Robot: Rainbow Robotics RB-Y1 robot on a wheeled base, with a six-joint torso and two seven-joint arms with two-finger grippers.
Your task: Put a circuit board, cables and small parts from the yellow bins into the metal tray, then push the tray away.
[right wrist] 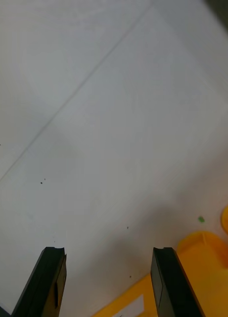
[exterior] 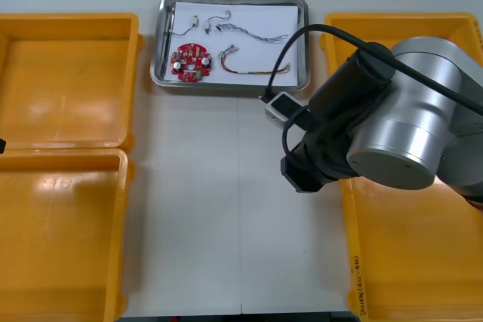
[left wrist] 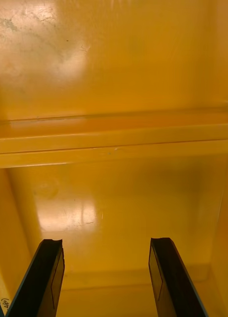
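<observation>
Leftmost, the left claw [left wrist: 106,241] hangs spread and empty over a bare yellow bin [left wrist: 114,74]. At centre, the metal tray [exterior: 226,87] sits close to the far edge of the tabletop [exterior: 226,209], holding the circuit board [exterior: 190,62], cables [exterior: 253,69] and small metal parts [exterior: 195,22]. To its right, the right claw [right wrist: 109,250] is spread, gripping nothing, above bare tabletop beside a right-hand bin [right wrist: 203,257]. Risks, as we judge them: a push landing off-centre near the tray's right corner would spin it, and an overlong push could tip it over the far edge, spilling the loose parts.
</observation>
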